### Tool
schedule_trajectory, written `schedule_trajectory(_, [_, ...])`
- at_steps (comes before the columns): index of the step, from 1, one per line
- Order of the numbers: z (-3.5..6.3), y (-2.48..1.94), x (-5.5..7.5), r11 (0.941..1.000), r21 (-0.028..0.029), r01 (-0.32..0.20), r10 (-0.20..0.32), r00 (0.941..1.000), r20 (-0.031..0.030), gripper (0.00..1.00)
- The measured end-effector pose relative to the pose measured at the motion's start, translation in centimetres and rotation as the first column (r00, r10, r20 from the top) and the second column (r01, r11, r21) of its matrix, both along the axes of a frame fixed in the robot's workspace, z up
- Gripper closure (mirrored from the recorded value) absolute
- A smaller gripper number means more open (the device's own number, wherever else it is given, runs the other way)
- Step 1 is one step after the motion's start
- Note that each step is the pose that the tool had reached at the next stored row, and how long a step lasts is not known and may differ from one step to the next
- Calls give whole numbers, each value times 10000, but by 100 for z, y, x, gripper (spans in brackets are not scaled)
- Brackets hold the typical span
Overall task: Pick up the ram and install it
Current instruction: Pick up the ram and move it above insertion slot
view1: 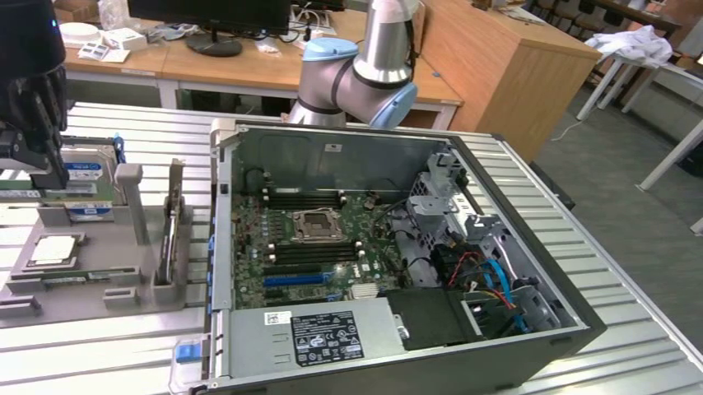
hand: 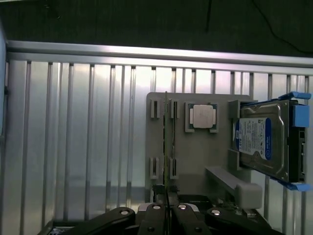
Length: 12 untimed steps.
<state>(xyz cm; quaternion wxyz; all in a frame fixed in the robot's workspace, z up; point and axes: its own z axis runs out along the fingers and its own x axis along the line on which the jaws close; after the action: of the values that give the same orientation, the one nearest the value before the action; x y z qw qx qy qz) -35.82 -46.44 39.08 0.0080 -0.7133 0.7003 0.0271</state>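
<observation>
Two fingers [hand: 157,220] pinch the ram [hand: 166,142] near a processor [hand: 203,116] and hard drive [hand: 264,142].

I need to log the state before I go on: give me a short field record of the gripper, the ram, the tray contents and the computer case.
gripper: shut, hovering over the grey tray, holding the ram
ram: held between the gripper's fingers, above the tray
tray holds: processor chip, hard drive
computer case: open, motherboard exposed, on the exterior view's right of the tray
task: ram picked up, not yet installed
</observation>
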Motion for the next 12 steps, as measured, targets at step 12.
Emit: schedule_trajectory(12, [121,0,10,10000,-1,0,0,10000,-2,88])
